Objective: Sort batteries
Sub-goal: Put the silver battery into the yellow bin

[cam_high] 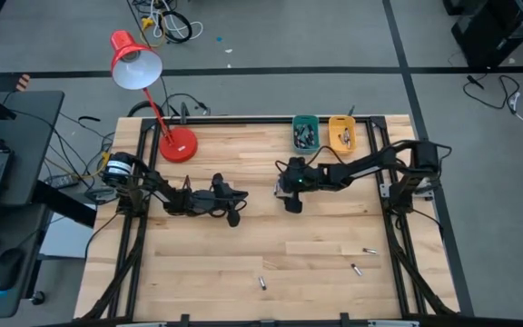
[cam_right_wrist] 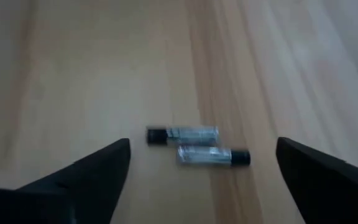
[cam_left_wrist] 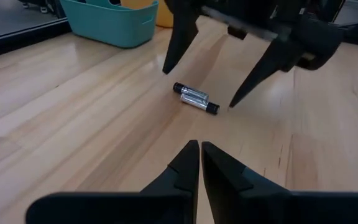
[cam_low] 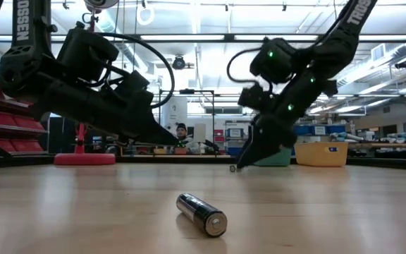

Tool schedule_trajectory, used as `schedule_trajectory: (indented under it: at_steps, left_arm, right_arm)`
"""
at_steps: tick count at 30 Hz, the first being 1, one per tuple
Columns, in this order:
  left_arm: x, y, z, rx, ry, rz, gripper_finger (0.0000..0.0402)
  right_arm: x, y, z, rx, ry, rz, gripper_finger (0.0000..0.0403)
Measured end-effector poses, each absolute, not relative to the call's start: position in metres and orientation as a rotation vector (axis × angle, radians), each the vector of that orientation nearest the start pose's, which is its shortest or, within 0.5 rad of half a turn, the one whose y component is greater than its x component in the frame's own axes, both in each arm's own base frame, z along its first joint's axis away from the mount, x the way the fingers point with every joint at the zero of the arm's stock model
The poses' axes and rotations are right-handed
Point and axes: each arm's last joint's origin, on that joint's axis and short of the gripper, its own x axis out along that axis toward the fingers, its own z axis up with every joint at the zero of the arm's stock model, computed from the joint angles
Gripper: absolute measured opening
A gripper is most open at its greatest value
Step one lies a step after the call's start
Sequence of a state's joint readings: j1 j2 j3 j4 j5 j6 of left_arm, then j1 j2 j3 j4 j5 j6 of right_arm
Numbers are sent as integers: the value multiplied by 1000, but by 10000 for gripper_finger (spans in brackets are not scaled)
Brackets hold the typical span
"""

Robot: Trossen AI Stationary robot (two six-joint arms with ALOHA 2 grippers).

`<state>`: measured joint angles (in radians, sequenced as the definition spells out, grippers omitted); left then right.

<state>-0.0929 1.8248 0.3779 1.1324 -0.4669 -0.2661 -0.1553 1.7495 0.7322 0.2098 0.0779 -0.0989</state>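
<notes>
Two batteries (cam_right_wrist: 197, 144) lying side by side, touching, on the wooden table (cam_high: 243, 254), directly below and between the spread fingers of the right gripper (cam_left_wrist: 199, 76). Fingertips (cam_left_wrist: 166, 67) poised just above the wood on either side of the pair, not touching either cell. Silvery bodies with dark ends, slightly offset lengthwise from each other.

Left gripper (cam_left_wrist: 200, 148) just beside the same pair, on the side away from the bins, fingers pressed together with nothing between them, pointing toward the cells.

Three more batteries loose on the table, well apart from both grippers, near the front edge: one (cam_high: 261, 282) toward the middle, two (cam_high: 369, 251) (cam_high: 355, 268) to the right.

Teal bin (cam_high: 304, 133) and yellow bin (cam_high: 341, 134) side by side at the far edge, beyond the right gripper, each with small items inside.

Red lamp (cam_high: 139, 64) on its round base at the far left of the table.
</notes>
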Motion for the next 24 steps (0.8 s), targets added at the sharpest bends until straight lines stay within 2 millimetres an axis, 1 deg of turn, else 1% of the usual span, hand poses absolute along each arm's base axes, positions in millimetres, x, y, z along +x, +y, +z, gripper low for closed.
schedule_trajectory:
  at_steps: [3, 9, 17, 21, 24]
  left_arm:
    - [265, -12, 94, -174, 252, 409, 35]
    - [265, -12, 94, -173, 253, 409, 35]
    - [265, -12, 94, -174, 253, 409, 35]
    - [266, -12, 95, -174, 251, 409, 35]
    - [266, -12, 95, -174, 251, 409, 35]
  right_arm:
    - [309, -54, 109, -45, 841, -196, 395]
    - [309, -64, 108, 4, 829, -177, 377]
    - [307, -82, 103, 93, 806, -143, 351]
    - [307, -85, 100, 92, 808, -137, 336]
    - [307, -84, 96, 93, 822, -135, 317]
